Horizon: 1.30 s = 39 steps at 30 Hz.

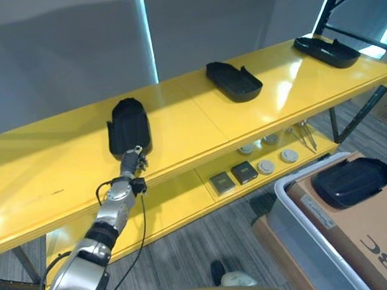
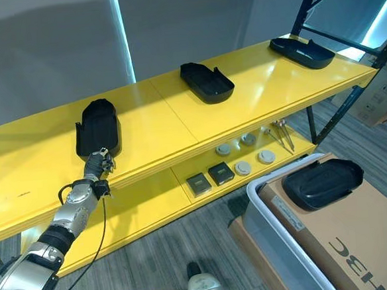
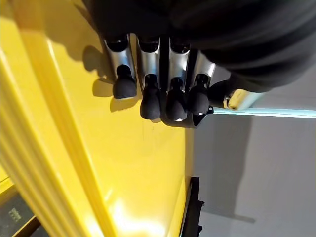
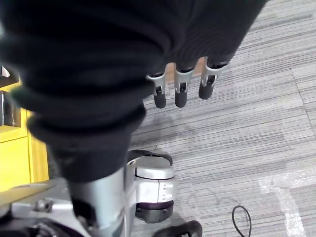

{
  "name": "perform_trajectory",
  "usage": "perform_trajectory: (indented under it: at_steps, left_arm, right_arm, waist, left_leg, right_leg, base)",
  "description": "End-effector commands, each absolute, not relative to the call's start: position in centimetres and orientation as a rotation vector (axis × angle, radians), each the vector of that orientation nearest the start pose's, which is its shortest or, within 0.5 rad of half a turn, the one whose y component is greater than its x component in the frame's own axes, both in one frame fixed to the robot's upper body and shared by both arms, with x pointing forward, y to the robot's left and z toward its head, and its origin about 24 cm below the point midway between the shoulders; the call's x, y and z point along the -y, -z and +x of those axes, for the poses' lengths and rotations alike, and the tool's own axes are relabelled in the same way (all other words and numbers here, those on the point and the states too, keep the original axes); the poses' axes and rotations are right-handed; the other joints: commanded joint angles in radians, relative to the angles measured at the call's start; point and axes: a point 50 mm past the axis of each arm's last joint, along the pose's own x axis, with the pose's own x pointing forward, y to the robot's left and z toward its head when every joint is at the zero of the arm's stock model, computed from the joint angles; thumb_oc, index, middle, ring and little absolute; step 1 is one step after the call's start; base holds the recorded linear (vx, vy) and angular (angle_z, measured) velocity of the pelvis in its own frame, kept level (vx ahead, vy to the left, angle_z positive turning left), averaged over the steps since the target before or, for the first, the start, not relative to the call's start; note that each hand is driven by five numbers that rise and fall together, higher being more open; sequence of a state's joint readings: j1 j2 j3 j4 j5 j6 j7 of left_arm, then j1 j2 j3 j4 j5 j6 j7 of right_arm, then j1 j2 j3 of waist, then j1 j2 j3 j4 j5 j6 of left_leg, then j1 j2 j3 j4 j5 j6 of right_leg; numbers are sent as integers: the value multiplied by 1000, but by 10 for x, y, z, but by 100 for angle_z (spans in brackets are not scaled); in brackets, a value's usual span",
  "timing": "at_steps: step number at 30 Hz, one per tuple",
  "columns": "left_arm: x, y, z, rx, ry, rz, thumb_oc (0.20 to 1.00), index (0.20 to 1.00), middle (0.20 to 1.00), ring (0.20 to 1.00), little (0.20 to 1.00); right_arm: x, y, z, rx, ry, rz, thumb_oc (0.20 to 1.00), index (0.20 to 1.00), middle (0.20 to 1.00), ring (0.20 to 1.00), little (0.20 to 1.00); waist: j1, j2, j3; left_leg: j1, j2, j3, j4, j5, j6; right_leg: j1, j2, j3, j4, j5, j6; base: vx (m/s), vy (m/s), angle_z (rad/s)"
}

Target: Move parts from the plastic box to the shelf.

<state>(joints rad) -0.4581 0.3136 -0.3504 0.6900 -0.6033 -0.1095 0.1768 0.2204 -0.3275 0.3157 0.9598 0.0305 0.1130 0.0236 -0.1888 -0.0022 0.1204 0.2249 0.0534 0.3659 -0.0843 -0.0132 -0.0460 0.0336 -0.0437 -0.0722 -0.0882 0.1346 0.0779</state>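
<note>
Up top, left hand [image 1: 133,161] with curled fingers against a ribbed black part [image 1: 128,126] on the glossy yellow shelf [image 1: 198,118].

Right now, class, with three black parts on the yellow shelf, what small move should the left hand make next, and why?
Probably draw the left hand back from the nearest black part, which already lies flat on the shelf; one more part waits in the plastic box.

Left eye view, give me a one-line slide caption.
Left hand at the nearest of three black parts on the yellow shelf; a fourth waits in the plastic box.
</note>
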Motion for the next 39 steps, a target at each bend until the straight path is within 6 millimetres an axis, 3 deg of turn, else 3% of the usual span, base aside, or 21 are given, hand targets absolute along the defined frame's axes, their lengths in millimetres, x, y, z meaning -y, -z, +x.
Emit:
perform_trajectory:
  at_steps: [1, 8, 14, 15, 16, 22, 26, 30, 35, 38, 39]
  left_arm:
    - [-174, -18, 334, -224, -73, -71, 200, 200, 200, 200, 200]
    - [-166, -16, 333, -214, -27, -74, 200, 200, 200, 200, 200]
    - [-148, -32, 331, -117, 64, -114, 200, 200, 200, 200, 200]
    - [-142, -39, 329, -90, 101, -129, 658, 658, 658, 658, 658]
    - [-136, -45, 327, -54, 143, -142, 1000, 1000, 1000, 1000, 1000]
    - [-109, -81, 296, 53, 417, -278, 1000, 1000, 1000, 1000, 1000]
    - [-101, -92, 275, 71, 545, -314, 1000, 1000, 1000, 1000, 1000]
    - [-113, -87, 260, 30, 592, -247, 1000, 1000, 1000, 1000, 1000]
    - [-124, -74, 249, -41, 635, -271, 1000, 1000, 1000, 1000, 1000]
    - [-127, -70, 246, -65, 635, -305, 1000, 1000, 1000, 1000, 1000]
    - [-129, -68, 245, -69, 622, -315, 1000, 1000, 1000, 1000, 1000]
  right_arm:
    - [249, 158, 35, -1363, -190, -493, 1000, 1000, 1000, 1000, 1000]
    - [247, 159, 34, -1359, -202, -505, 1000, 1000, 1000, 1000, 1000]
    - [245, 160, 35, -1355, -188, -490, 1000, 1000, 1000, 1000, 1000]
    - [245, 160, 36, -1352, -179, -484, 1000, 1000, 1000, 1000, 1000]
    - [244, 161, 37, -1346, -172, -481, 1000, 1000, 1000, 1000, 1000]
    - [239, 162, 48, -1326, -105, -441, 1000, 1000, 1000, 1000, 1000]
    - [237, 160, 61, -1300, -79, -428, 1000, 1000, 1000, 1000, 1000]
    - [239, 158, 70, -1295, -10, -420, 1000, 1000, 1000, 1000, 1000]
    - [238, 162, 57, -1340, 174, -359, 1000, 1000, 1000, 1000, 1000]
    - [237, 164, 53, -1345, 218, -318, 1000, 1000, 1000, 1000, 1000]
    - [237, 164, 52, -1347, 214, -326, 1000, 1000, 1000, 1000, 1000]
  waist:
    - [-19, 2, 5]
    - [-15, 0, 0]
    - [2, -1, -4]
    - [12, -1, -5]
    - [22, -1, -7]
    - [90, -2, -10]
    - [126, -5, -10]
    - [159, -6, -8]
    - [174, 1, -1]
    - [187, -1, -2]
    - [199, -1, 0]
  left_leg:
    - [-68, 39, -71, 27, -11, 9]
    - [-61, 37, -71, 22, -11, 8]
    - [-59, 32, -81, 17, -15, 10]
    - [-58, 30, -86, 15, -15, 9]
    - [-58, 29, -89, 13, -16, 9]
    - [-72, 16, -115, 25, -22, 11]
    - [-88, 0, -135, 55, -36, 19]
    - [-110, -32, -163, 102, -61, 44]
    - [-121, -61, -163, 115, -73, 67]
    - [-119, -61, -106, 103, -72, 61]
    - [-108, -57, -61, 92, -73, 57]
  right_leg:
    - [34, -22, 21, 61, -125, 88]
    - [43, -21, 18, 57, -127, 88]
    - [51, -24, 8, 51, -128, 86]
    - [54, -25, 3, 47, -127, 85]
    - [57, -27, -3, 44, -127, 84]
    - [69, -44, -42, 36, -114, 80]
    - [71, -63, -60, 44, -107, 86]
    - [59, -97, -57, 79, -97, 102]
    - [12, -140, -71, 102, -51, 136]
    - [-30, -172, -161, 106, 2, 164]
    - [-36, -191, -231, 110, 24, 175]
  base:
    - [-3, -4, -5]
    - [-1, 0, 0]
    - [-38, 20, 0]
    - [-62, 36, 1]
    - [-82, 49, 0]
    - [-143, 92, 7]
    - [-149, 98, 23]
    - [-183, 173, 12]
    - [-111, 93, 0]
    - [-115, 17, -37]
    - [-93, -7, -88]
